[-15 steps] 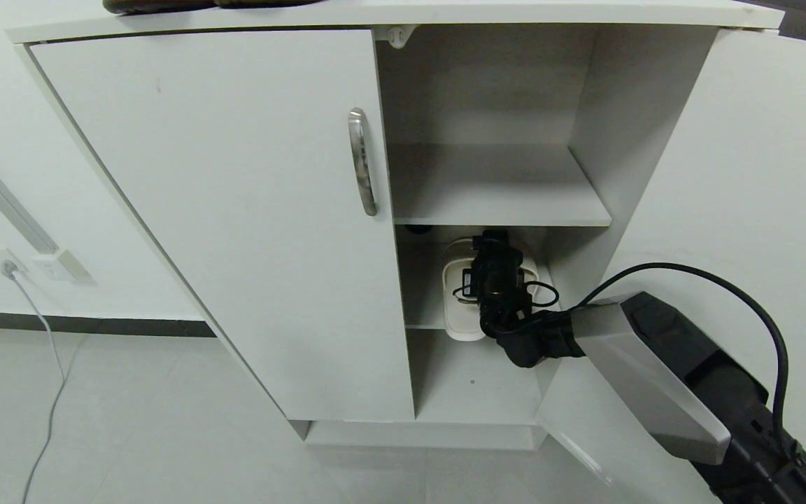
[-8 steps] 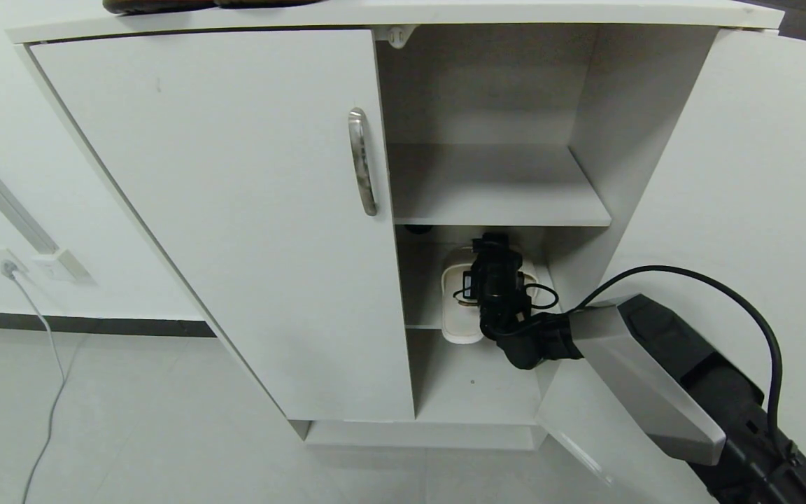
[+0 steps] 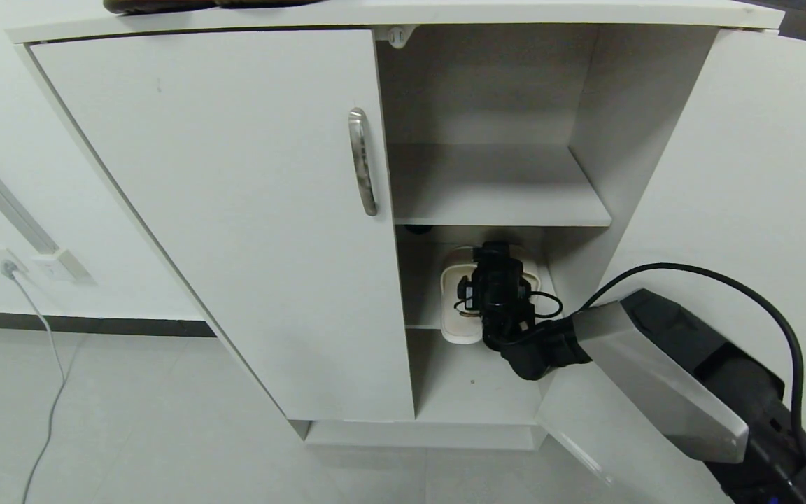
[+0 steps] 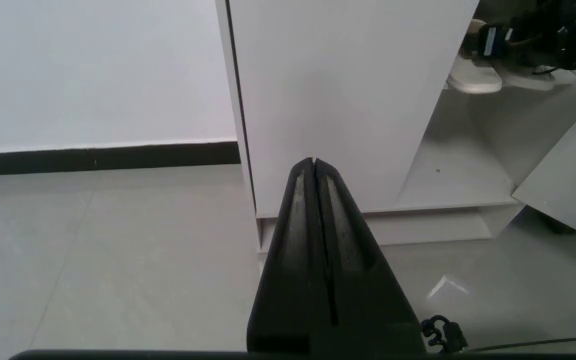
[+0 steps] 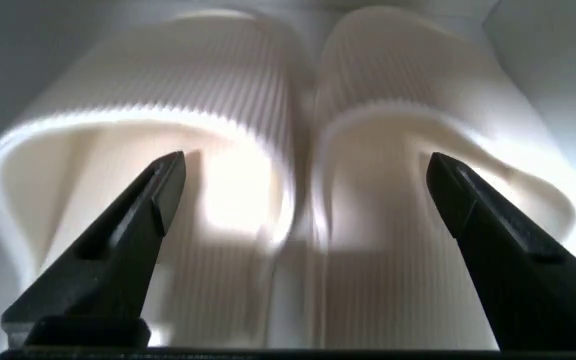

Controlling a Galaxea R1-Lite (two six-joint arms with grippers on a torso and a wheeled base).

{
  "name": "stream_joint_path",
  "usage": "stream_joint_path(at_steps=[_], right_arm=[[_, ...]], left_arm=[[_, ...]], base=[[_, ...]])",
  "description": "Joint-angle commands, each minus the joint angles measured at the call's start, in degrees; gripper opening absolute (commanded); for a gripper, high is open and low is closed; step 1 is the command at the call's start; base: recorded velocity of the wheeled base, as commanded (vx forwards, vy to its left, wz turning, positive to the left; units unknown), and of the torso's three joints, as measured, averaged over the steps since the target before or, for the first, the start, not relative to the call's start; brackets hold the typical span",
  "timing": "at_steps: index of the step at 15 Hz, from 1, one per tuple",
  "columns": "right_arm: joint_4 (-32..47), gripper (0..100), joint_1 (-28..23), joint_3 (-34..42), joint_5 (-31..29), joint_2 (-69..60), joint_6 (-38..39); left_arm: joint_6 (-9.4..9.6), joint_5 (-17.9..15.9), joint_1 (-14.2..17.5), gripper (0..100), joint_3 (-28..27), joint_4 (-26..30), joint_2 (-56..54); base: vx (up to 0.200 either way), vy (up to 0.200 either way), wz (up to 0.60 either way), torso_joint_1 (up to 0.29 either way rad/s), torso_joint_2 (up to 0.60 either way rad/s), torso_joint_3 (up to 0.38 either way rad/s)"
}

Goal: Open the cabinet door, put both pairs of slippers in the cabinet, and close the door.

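1. Left gripper [image 4: 313, 168], fingers pressed together, hangs low before the cabinet [image 4: 348, 90].
2. Right gripper [image 5: 305, 175], fingers spread and empty, hides part of the cream slippers [image 5: 228, 110] in the middle compartment. It has drawn back slightly.
3. Dark slippers [image 3: 165, 5] on the cabinet top are cut off.

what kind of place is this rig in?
Probably an indoor entryway or mock-up room: white cabinet with cream slippers on a shelf, tiled floor, wall socket with a cable.

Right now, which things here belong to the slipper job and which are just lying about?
Job: pale slippers on middle shelf, cabinet, open door, open right tool, dark shapes on top (perhaps the other pair).
Lying about: wall socket, cable, shut left tool.
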Motion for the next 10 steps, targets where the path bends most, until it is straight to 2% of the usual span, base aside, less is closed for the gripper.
stream_joint_path(at_steps=[1,2,4,6,7,10], right_arm=[[-3.87,100,2.12,10.80,-0.95,-8.29,-0.03],[-5.10,100,2.83,14.05,-1.04,-10.22,-0.03],[-12.22,100,5.81,29.08,-1.74,-17.61,0.06],[-16.62,100,7.48,37.87,-2.01,-21.83,0.06],[-21.54,100,9.07,46.66,-2.01,-26.57,0.15],[-23.21,100,10.74,51.32,-2.01,-29.82,0.50]], left_arm=[[-0.01,0.00,-0.02,0,0.00,-0.03,0.09],[-0.01,0.00,-0.02,0,0.00,0.06,0.09],[-0.01,0.00,0.07,0,0.00,0.06,0.09],[0.08,0.00,-0.02,0,0.00,-0.03,0.09],[-0.01,0.00,-0.02,0,0.00,-0.03,0.09],[-0.01,0.00,0.07,0,0.00,0.06,0.09]], base=[[0.000,0.000,0.00,0.000,0.00,0.000],[0.000,0.000,0.00,0.000,0.00,0.000],[0.000,0.000,0.00,0.000,0.00,0.000],[0.000,0.000,0.00,0.000,0.00,0.000],[0.000,0.000,0.00,0.000,0.00,0.000],[0.000,0.000,0.00,0.000,0.00,0.000]])
